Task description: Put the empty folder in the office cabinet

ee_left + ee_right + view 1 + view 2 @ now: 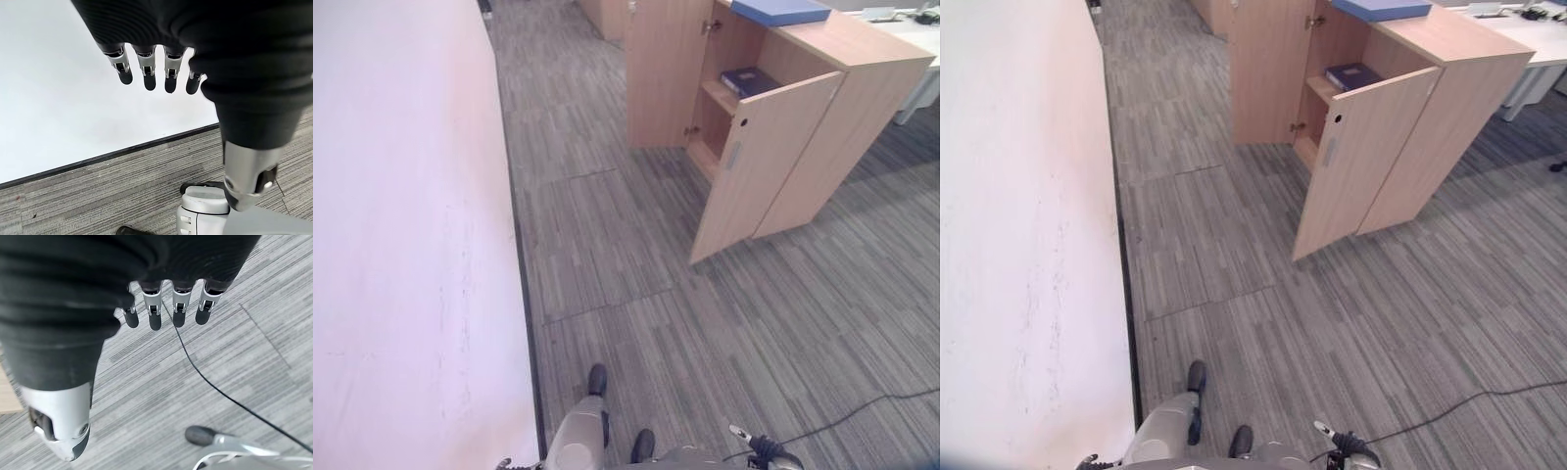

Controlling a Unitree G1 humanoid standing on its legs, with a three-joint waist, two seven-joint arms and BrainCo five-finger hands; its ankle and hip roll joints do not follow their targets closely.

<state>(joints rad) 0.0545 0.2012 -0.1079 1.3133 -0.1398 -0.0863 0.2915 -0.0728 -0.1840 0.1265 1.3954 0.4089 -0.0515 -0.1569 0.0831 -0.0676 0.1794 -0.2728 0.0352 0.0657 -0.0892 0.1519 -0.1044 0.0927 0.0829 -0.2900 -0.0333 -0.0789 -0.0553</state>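
Eye views: a pale wooden cabinet (822,147) stands open, door (759,162) swung out; a flat blue folder (781,11) lies on top, a darker one (749,79) on a shelf.

Left wrist view: left hand (146,71), fingers relaxed, empty, white wall beyond.

Right wrist view: right hand (166,308) likewise, above striped carpet. Risk: clipping the door edge on approach.

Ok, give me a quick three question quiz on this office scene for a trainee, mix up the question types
1. True or false: the cabinet door stands open.
2. Where does the light blue folder lie? A) on the floor B) on top of the cabinet C) in a hand
3. Fill in: both the left hand and the right hand hang with fingers ____ , holding nothing.

Key: 1 true; 2 B; 3 straight. A dark blue folder already sits on the shelf inside.
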